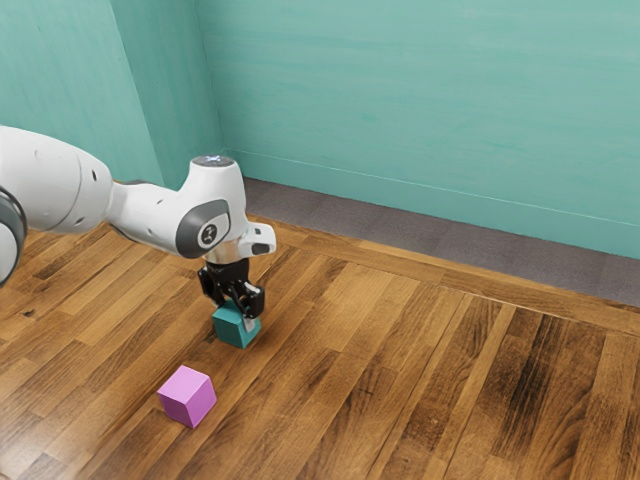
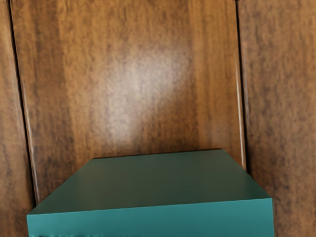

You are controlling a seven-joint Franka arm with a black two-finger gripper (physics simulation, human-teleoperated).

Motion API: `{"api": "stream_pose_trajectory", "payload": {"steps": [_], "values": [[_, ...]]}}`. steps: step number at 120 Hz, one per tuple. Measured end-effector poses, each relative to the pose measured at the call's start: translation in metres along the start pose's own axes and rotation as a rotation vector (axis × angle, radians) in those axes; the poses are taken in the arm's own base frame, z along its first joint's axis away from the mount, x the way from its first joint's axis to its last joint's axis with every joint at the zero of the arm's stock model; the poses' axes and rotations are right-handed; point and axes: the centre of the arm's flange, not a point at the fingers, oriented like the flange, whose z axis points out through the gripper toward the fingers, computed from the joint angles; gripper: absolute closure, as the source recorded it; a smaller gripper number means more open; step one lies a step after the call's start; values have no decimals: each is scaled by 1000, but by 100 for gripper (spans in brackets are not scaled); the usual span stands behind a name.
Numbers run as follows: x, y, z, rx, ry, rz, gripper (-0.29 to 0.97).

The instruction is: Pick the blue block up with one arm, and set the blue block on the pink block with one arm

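Note:
The blue block [image 1: 235, 329], a teal-blue cube, rests on the wooden floor near the middle of the exterior view. My gripper [image 1: 238, 314] comes straight down onto it, with its black fingers over the block's upper sides, shut on it. In the wrist view the block [image 2: 153, 197] lies large and close just under my hand, with bare floor planks beyond it. The pink block [image 1: 187, 395] sits on the floor nearer the camera, to the exterior view's lower left of the blue block and about one block width apart from it.
The wooden floor [image 1: 420, 380] spreads wide to the exterior view's right and front. A grey strip [image 1: 450, 235] and a teal wall [image 1: 420, 100] bound it at the back. My white arm [image 1: 120, 205] reaches in from the exterior view's left.

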Motion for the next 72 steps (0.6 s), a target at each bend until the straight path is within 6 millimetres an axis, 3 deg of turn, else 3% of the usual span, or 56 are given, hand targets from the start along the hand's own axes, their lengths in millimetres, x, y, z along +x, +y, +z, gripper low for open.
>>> {"api": "stream_pose_trajectory", "payload": {"steps": [9, 24, 38, 51, 72], "values": [[0, 0, -8, 3, 12, -1, 33], [-9, 3, -51, 15, 66, -3, 40], [-45, 12, -89, 27, 97, 3, 44], [-75, 13, -98, 36, 94, -5, 44], [-111, 14, -95, 44, 73, -18, 45]]}}
